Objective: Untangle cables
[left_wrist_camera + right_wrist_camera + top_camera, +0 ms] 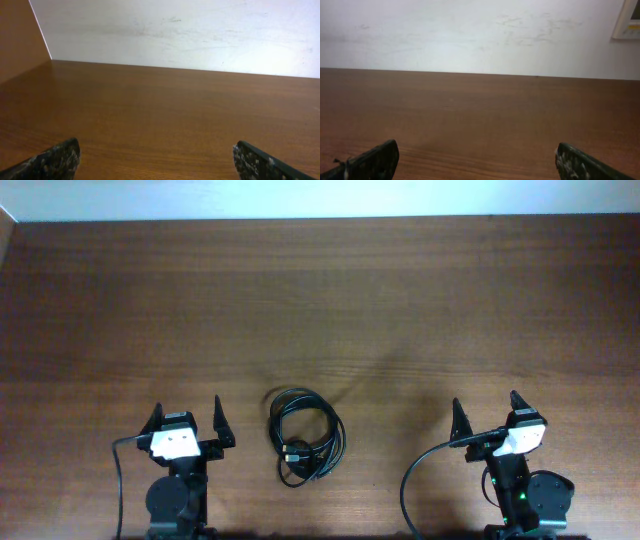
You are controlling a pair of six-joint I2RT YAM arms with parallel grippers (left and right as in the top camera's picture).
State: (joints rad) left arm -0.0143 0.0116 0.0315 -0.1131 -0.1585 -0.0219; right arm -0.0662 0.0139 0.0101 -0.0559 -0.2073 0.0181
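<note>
The cables [306, 436] lie as one coiled black bundle on the wooden table, near the front edge, midway between the two arms, with small plug ends inside the coil. My left gripper [187, 417] is open and empty, to the left of the bundle. My right gripper [486, 411] is open and empty, to the right of it. In the left wrist view only the two fingertips [155, 157] show over bare wood. The right wrist view shows its fingertips [476, 159] the same way. The cables are out of both wrist views.
The wooden table [320, 310] runs back to a white wall [470, 35]. A brown side panel [20, 45] stands at the far left. Thick black arm wires [420, 480] loop beside each arm base.
</note>
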